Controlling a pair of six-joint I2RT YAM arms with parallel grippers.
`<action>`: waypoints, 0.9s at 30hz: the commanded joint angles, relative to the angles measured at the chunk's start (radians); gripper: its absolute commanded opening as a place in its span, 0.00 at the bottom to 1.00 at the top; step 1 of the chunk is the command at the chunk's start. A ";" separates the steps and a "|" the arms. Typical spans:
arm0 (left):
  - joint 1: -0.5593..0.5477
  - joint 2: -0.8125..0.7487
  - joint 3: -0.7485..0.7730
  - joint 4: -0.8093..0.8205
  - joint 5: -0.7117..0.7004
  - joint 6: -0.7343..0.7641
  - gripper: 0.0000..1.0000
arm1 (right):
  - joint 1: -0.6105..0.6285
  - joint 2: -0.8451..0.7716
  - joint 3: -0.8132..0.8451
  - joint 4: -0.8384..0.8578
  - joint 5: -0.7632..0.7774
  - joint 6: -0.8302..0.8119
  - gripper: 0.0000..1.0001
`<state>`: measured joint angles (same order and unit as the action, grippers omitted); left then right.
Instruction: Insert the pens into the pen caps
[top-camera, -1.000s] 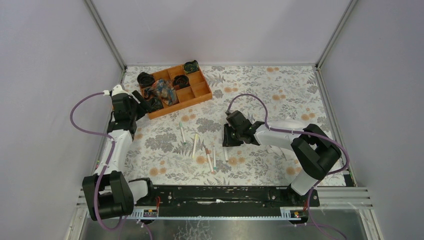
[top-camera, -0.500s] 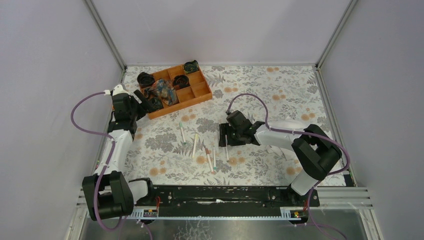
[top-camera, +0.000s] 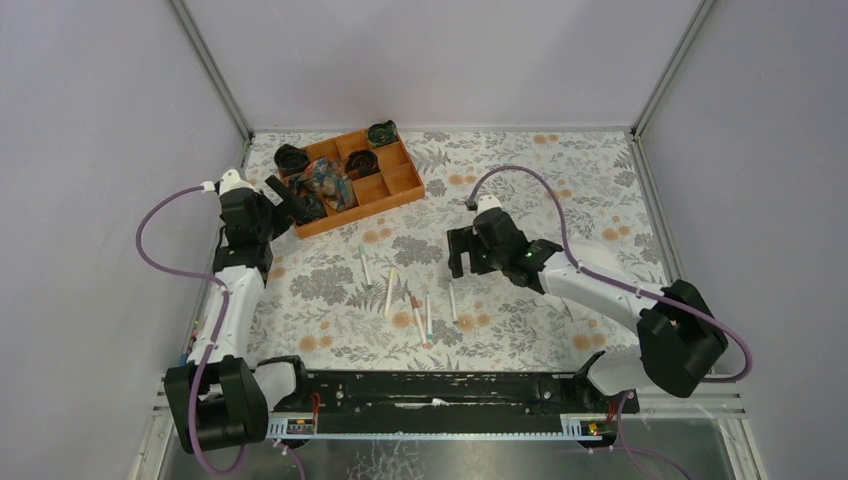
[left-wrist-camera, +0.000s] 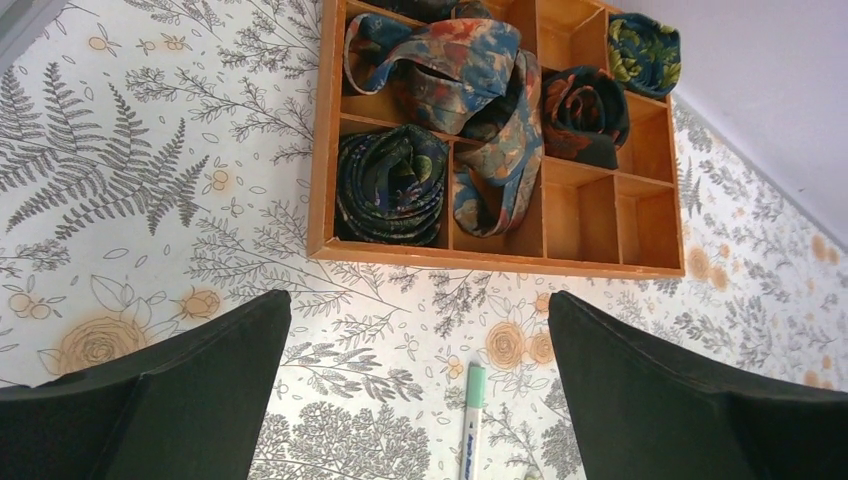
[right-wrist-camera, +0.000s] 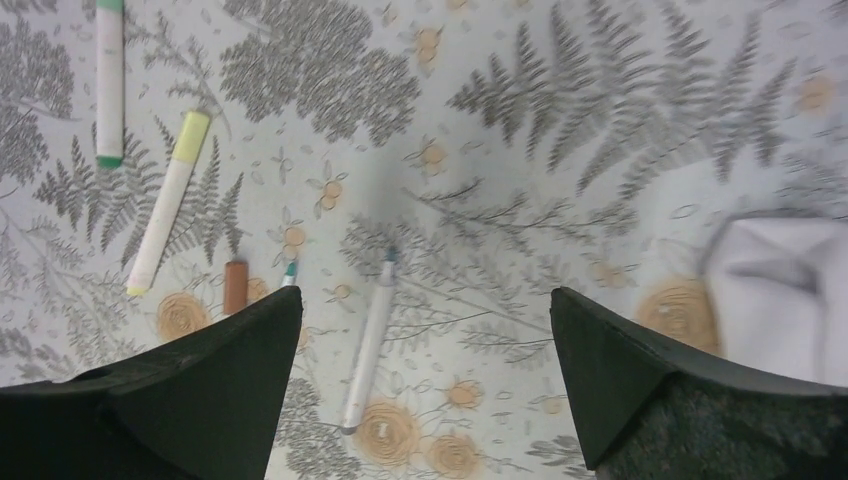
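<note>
My right jaws stand wide apart with nothing between them, hanging over the cluster of pens on the flowered surface (top-camera: 560, 180). A white pen with a teal tip (right-wrist-camera: 368, 335) lies below the gap, nearer the finger on the left of my wrist view than the one on the right. Its tip points away from me. Just left of it, a second teal tip (right-wrist-camera: 290, 270) and a brown cap (right-wrist-camera: 235, 287) poke out past that finger, which hides the rest of each. Farther left lie a tilted yellow-capped pen (right-wrist-camera: 168, 200) and, beyond it, a green-capped pen (right-wrist-camera: 109, 80), apart from each other. Near the other finger sits a white lump (right-wrist-camera: 775, 280), too blurred to name.

My left jaws are released too and hold nothing. They hang beside the near left corner of an orange wooden tray (left-wrist-camera: 500, 262). The green-capped pen lies on the surface under their gap, at the bottom edge of my left wrist view, cap end toward the tray and well apart from it. Rolled patterned cloths (left-wrist-camera: 390, 185) fill several tray compartments, and one loose cloth (left-wrist-camera: 480, 90) drapes across the dividers.
</note>
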<state>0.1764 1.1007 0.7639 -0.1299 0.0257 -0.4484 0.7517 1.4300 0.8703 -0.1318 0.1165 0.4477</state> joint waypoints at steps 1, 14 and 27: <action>-0.005 -0.031 -0.060 0.091 -0.019 -0.101 1.00 | -0.095 -0.098 -0.030 -0.006 0.100 -0.129 0.99; -0.004 -0.061 -0.468 0.675 -0.249 -0.058 1.00 | -0.568 -0.272 -0.287 0.287 0.156 -0.207 0.99; -0.024 0.084 -0.665 1.169 -0.207 0.115 1.00 | -0.720 -0.150 -0.664 1.133 0.275 -0.318 0.99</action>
<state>0.1654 1.1461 0.1455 0.7425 -0.1612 -0.4015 0.0360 1.1969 0.2710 0.5854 0.2916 0.2047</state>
